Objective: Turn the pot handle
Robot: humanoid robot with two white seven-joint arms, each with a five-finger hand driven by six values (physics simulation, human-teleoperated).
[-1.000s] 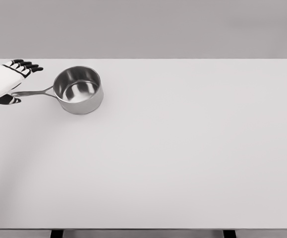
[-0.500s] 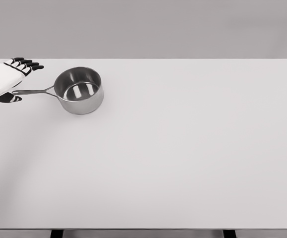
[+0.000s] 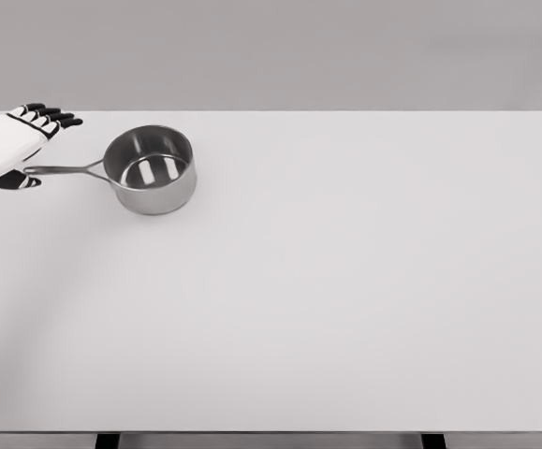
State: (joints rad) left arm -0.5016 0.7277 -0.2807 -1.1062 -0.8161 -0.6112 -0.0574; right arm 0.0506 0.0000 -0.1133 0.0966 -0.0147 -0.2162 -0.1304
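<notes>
One steel pot [image 3: 150,171] on white table [image 3: 345,281], left robot hand [image 3: 13,145] at handle [image 3: 62,171], fingers spread

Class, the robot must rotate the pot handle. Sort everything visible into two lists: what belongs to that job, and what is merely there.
Belongs to the job:
pot
pot handle
left robot hand, fingers spread, at the handle's end

Merely there:
table

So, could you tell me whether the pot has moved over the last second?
Yes, slightly: the pot has crept right along the table's far edge, handle tip lifting.
</notes>
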